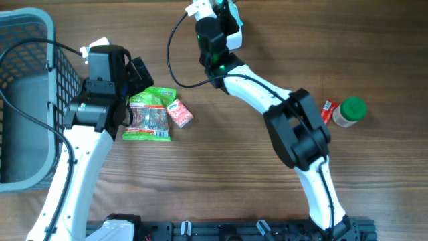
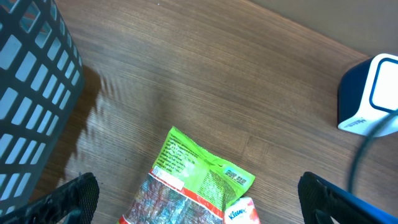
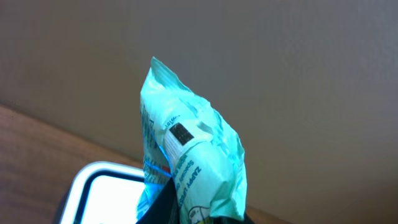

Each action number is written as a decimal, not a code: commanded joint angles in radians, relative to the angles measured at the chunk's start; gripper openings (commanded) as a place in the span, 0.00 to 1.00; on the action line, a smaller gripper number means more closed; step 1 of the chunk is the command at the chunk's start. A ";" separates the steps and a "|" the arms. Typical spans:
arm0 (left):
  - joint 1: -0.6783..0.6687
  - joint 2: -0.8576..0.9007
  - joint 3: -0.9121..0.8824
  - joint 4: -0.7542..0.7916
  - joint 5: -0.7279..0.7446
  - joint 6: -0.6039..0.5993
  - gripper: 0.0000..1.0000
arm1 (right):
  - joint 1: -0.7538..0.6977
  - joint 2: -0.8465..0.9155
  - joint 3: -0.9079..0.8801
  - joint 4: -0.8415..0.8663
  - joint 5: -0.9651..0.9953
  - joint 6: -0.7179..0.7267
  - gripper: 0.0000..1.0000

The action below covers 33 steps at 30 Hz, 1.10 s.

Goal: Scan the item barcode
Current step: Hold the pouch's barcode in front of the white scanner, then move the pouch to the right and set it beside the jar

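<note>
My right gripper (image 3: 186,214) is shut on a teal snack packet (image 3: 193,162), held upright at the table's far edge. A small dark barcode patch (image 3: 181,134) shows on its upper face. The white scanner (image 3: 102,193) with its lit window sits just below and left of the packet. From overhead, the right gripper (image 1: 227,17) and a sliver of the teal packet (image 1: 239,27) hang over the scanner (image 1: 233,37). My left gripper (image 2: 199,202) stands wide open above a green packet (image 2: 199,168), touching nothing.
A small pink Kleenex pack (image 1: 179,112) lies against the green packet (image 1: 148,115). A grey mesh basket (image 1: 27,100) fills the left side. At the right lie a green-lidded jar (image 1: 350,111) and a red item (image 1: 327,110). A black cable (image 1: 175,47) loops near the scanner.
</note>
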 commanded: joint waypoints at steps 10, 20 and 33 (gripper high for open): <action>0.005 0.000 0.011 0.002 -0.016 0.005 1.00 | -0.179 -0.637 0.020 -1.181 -0.429 0.872 0.04; 0.005 0.000 0.011 0.002 -0.016 0.005 1.00 | -0.488 -0.607 -0.190 -1.485 -0.793 0.912 0.04; 0.005 0.000 0.011 0.002 -0.016 0.005 1.00 | -0.541 -0.606 -0.541 -1.252 -0.676 0.910 0.25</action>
